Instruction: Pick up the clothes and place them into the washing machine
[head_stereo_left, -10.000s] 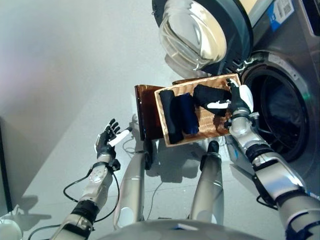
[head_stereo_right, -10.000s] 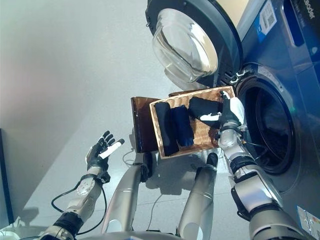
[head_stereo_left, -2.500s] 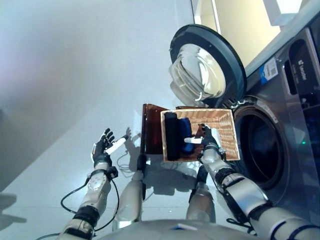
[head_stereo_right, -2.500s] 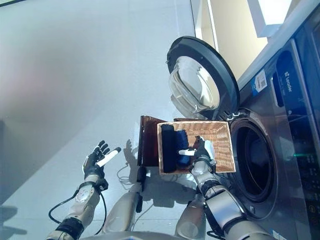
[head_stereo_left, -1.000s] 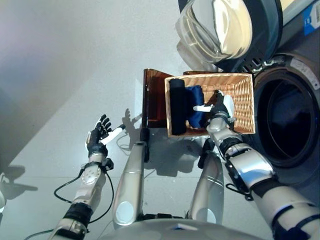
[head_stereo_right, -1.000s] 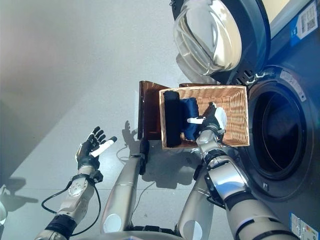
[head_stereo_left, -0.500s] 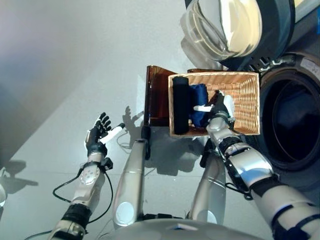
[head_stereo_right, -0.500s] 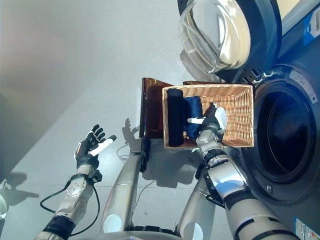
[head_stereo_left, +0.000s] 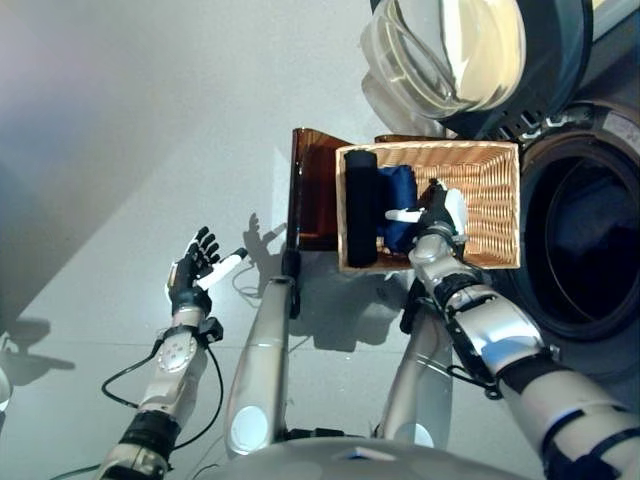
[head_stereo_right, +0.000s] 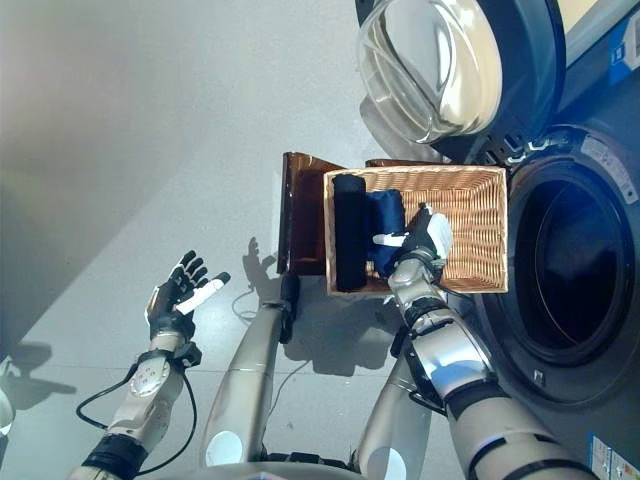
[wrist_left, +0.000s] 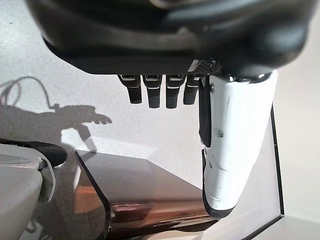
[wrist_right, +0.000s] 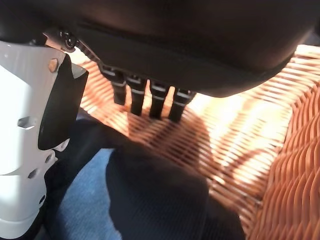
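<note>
A shallow wicker basket (head_stereo_left: 490, 205) rests on the low dark brown box (head_stereo_left: 312, 190) beside the washing machine's open drum (head_stereo_left: 590, 240). A black rolled cloth (head_stereo_left: 361, 208) lies along the basket's left end, with a blue cloth (head_stereo_left: 397, 192) next to it. My right hand (head_stereo_left: 441, 215) is open inside the basket, its white thumb over the blue cloth. In the right wrist view my straight fingers (wrist_right: 145, 97) hover over bare wicker beside the blue cloth (wrist_right: 82, 212). My left hand (head_stereo_left: 195, 272) is open and empty, out over the floor.
The washing machine's round glass door (head_stereo_left: 470, 50) stands swung open above the basket. The basket's right half is bare wicker. Grey floor (head_stereo_left: 120, 120) spreads to the left. The brown box also shows in the left wrist view (wrist_left: 145, 200).
The black garment my right hand touched at the basket's machine end 10 s ago is gone from the basket. The right hand now sits by the blue cloth. The camera has shifted.
</note>
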